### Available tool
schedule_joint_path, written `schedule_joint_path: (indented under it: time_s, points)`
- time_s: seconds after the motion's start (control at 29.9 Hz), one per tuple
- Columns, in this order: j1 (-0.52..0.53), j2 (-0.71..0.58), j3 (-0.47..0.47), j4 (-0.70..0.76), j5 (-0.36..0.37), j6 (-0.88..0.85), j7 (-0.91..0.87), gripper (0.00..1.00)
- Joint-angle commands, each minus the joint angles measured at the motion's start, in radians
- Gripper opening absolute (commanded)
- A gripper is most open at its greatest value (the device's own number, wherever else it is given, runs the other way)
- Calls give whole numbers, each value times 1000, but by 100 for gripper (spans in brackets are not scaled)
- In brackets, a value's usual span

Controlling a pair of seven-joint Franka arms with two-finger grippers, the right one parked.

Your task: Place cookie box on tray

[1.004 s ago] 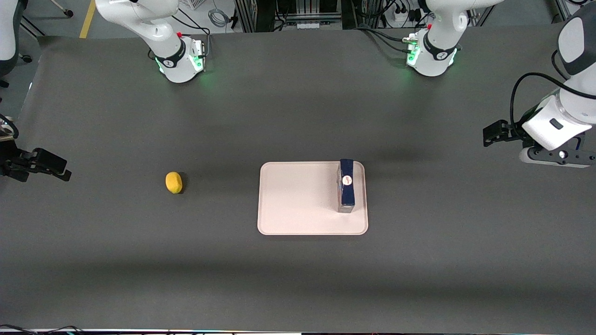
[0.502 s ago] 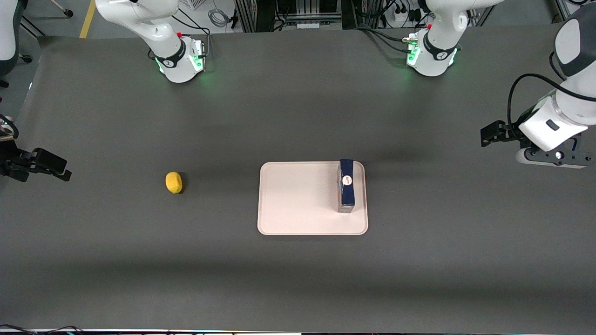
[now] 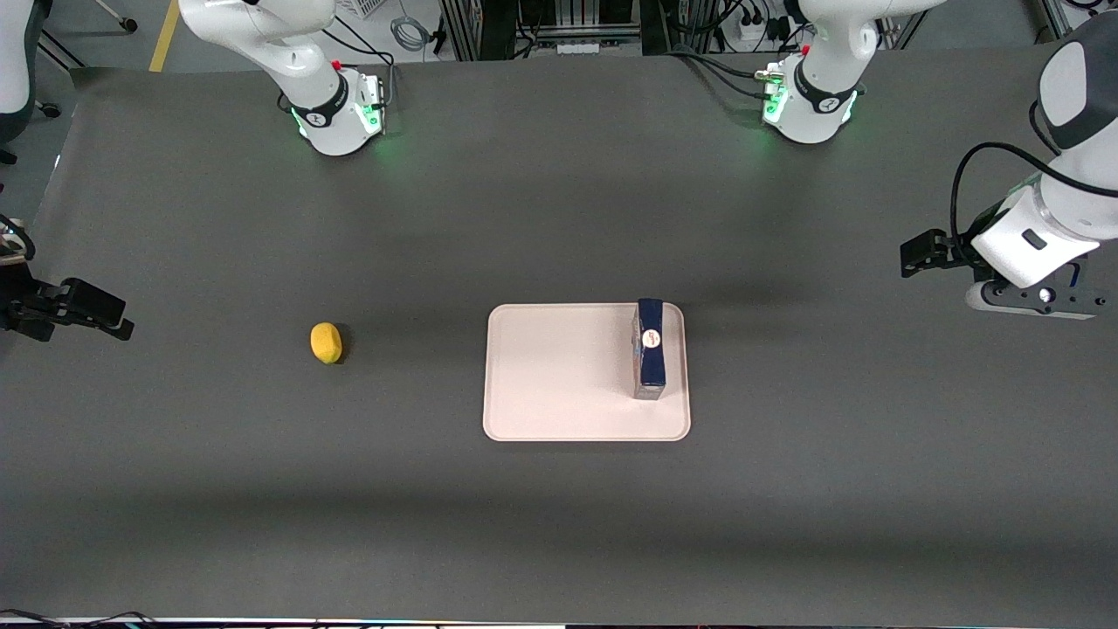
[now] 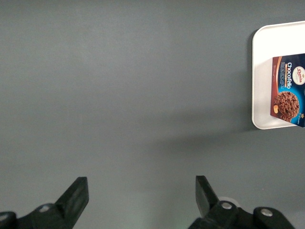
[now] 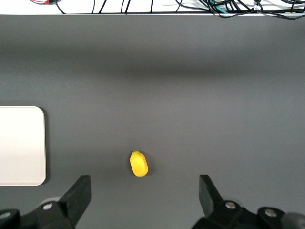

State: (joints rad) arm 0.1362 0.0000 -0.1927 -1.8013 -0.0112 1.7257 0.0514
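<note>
Box sits on the tray, standing on one narrow edge, its other narrow side with the round white logo facing up. It occupies the tray's end toward the working arm, and its farther end reaches the tray's farther rim. The wrist camera catches its broad face with the brown cookie picture, with the tray's pale rim curving round it. Nothing is gripping the box; it stands alone.

Level with the tray, well off toward the parked arm's end of the table, a small yellow lump lies on the dark mat, well apart from the tray. The parked arm's camera shows that lump too, with a corner of the tray off to one side.

A little farther from the front camera than the tray, out at the working arm's end, the gripper hangs above bare mat, well apart from the box and tray. From the wrist, its two dark fingers are spread wide with only grey mat showing between them. They hold nothing.

Farthest away, both white arm bases stand at the table's edge with green lights glowing.
</note>
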Motion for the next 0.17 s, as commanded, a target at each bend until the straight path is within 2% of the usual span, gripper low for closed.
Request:
schedule_joint_path:
  time_s: [0.0,0.13]
  points:
    - [-9,1,4,3,-1,12,-13,100]
    - [-12,1,4,3,-1,12,-15,100]
